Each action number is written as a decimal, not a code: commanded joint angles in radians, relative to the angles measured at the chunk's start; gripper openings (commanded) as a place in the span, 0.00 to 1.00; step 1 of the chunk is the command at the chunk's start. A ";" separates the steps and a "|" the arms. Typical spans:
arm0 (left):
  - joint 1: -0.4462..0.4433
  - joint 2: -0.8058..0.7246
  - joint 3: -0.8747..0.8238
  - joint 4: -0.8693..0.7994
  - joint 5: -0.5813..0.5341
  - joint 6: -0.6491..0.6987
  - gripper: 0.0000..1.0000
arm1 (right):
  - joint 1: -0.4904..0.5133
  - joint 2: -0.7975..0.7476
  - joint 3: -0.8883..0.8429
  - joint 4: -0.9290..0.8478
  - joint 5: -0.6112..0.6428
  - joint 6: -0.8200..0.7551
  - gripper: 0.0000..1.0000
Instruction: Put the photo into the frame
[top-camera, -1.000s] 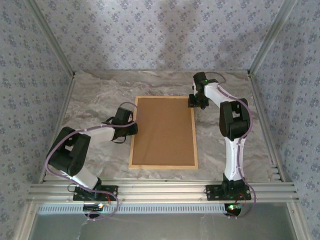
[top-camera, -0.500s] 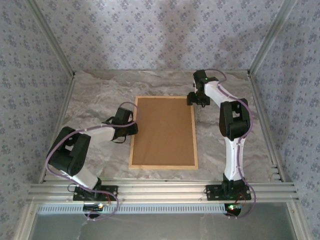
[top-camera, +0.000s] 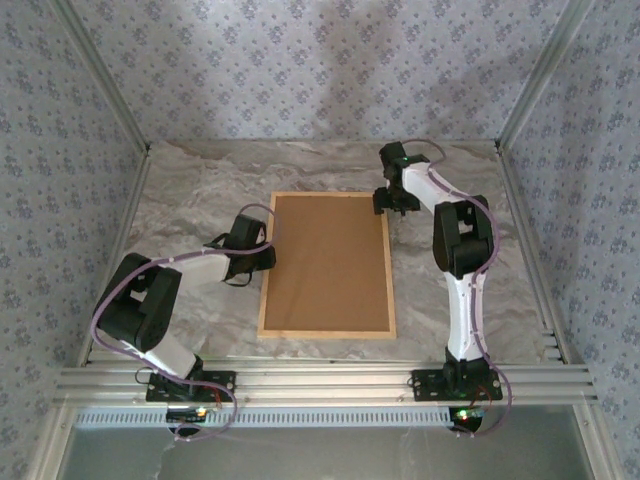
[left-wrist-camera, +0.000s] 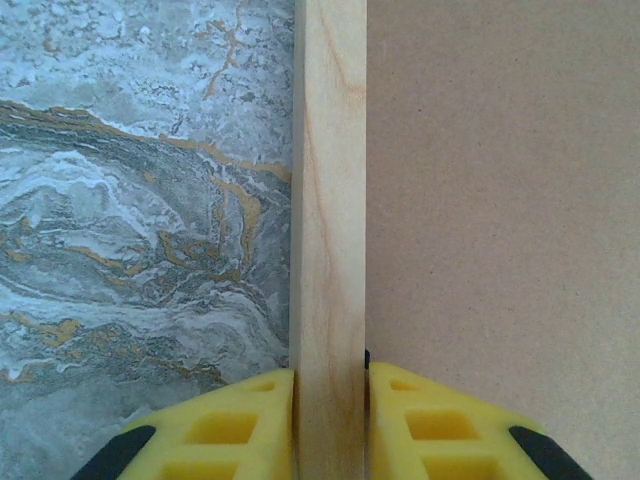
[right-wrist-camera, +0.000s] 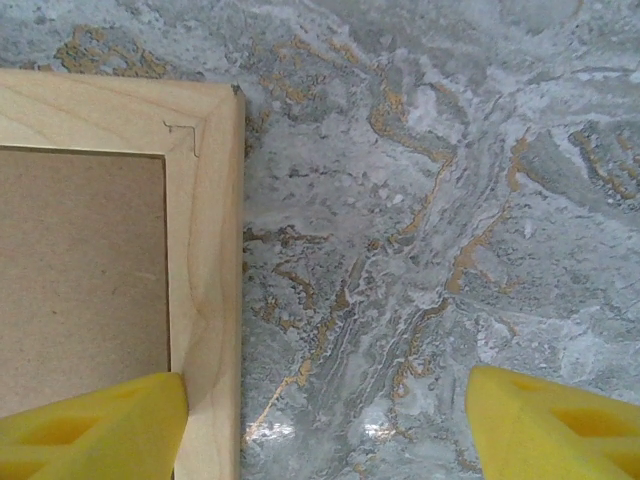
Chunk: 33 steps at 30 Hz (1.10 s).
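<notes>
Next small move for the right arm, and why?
Probably shift the right gripper left to close on the right rail of the light tan wooden frame: it stands open at the far right corner, gripping nothing; the plain brown backing board sits inside the rails, and the left gripper is shut on the left rail.

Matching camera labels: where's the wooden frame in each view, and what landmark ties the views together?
Top external: the frame lies flat at the centre of the picture.
Left wrist: one rail runs straight up the middle, pinched by the left end effector.
Right wrist: a corner of it sits upper left, with a rail running down the left side.
Shared landmark: the brown backing board inside the frame.
</notes>
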 joint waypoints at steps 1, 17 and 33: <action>-0.007 0.059 -0.025 -0.084 -0.003 0.024 0.23 | 0.003 0.024 0.031 -0.041 0.035 -0.022 0.75; -0.007 0.067 -0.024 -0.078 0.003 0.021 0.24 | 0.049 0.054 -0.005 -0.062 0.043 -0.011 0.74; -0.007 0.074 -0.018 -0.074 0.008 0.020 0.24 | 0.072 0.024 0.010 -0.080 -0.004 -0.012 0.72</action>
